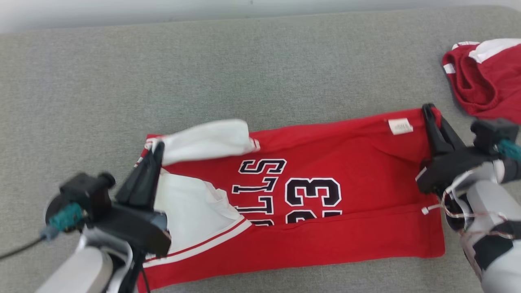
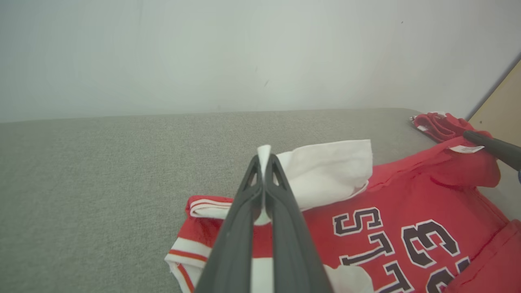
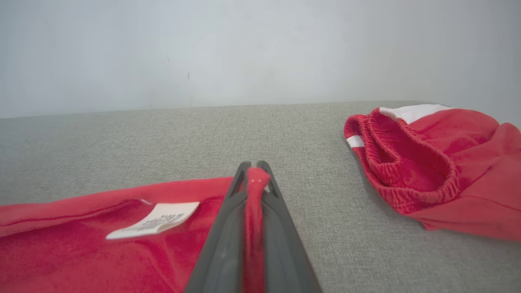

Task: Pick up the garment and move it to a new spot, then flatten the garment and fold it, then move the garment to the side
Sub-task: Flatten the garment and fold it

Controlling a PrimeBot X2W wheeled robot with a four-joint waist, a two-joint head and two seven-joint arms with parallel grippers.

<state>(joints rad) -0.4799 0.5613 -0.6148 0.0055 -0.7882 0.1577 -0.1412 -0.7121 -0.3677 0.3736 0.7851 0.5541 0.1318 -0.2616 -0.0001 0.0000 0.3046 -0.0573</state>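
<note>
**Both grippers pinching jersey ends**

Red jersey (image 1: 346, 162) is lying across the middle of the grey cushion (image 1: 260, 61), near edge doubled over. Left gripper (image 1: 158, 147) is clamping white fabric and right gripper (image 1: 427, 109) the red hem corner, likely tensioning it flat for folding.

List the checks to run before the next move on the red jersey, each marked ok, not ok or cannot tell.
1. Left gripper shut on the jersey's white fabric: ok.
2. Right gripper shut on the red corner beside the label: ok.
3. Jersey lying flat: not ok; the white sleeve flops over the chest.
4. Near strip folded over the lettering: ok.
5. Second red garment apart from the jersey on the grey surface: ok.
6. Each grip holding every layer of the edge: cannot tell.
</note>
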